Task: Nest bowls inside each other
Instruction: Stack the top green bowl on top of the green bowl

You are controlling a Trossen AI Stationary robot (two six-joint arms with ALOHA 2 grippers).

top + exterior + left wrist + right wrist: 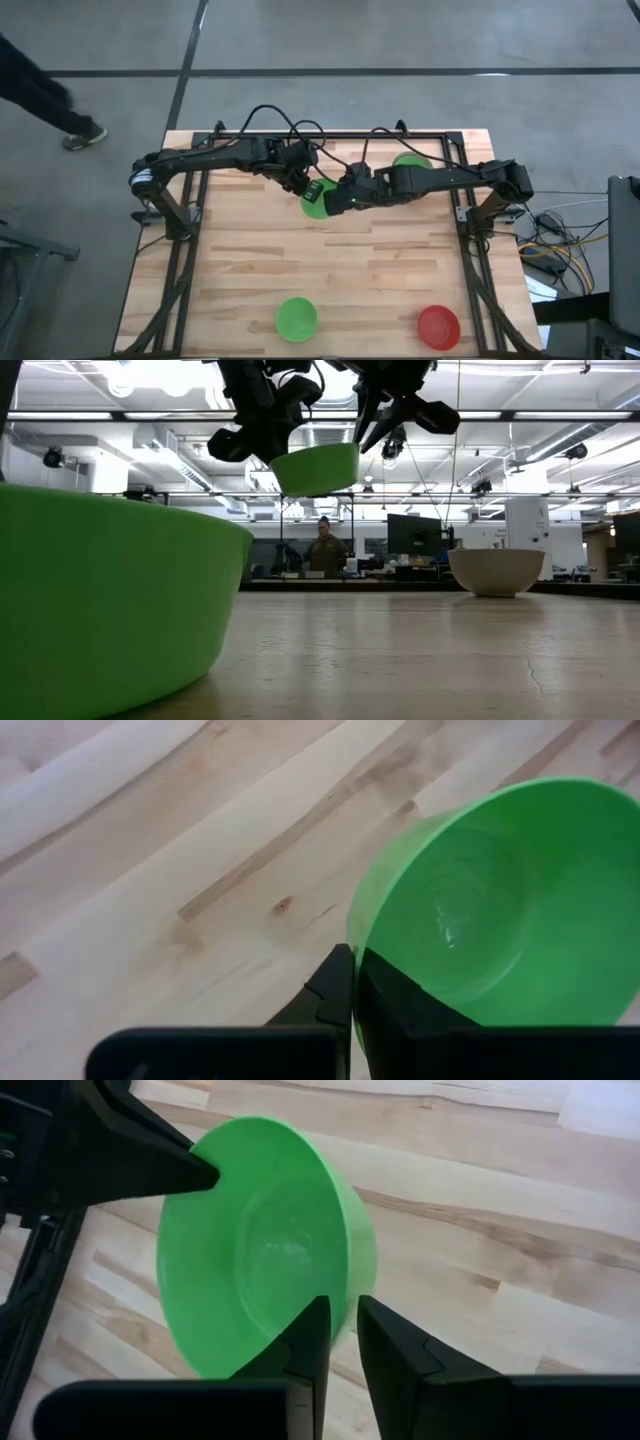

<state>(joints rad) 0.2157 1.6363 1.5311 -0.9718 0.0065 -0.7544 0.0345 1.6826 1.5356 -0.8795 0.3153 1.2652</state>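
The left hand pinches one green bowl (316, 197) aloft (left hand (303, 186) clamped, right hand (334, 200) still part open at its rim), another green bowl already nested in the cream one, remaining bowls scattered around the bench (360, 280).

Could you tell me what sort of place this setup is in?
Probably a large open lab or workshop: exposed ceiling ducts, a monitor on distant desks, a person there, and a wooden bench on concrete.
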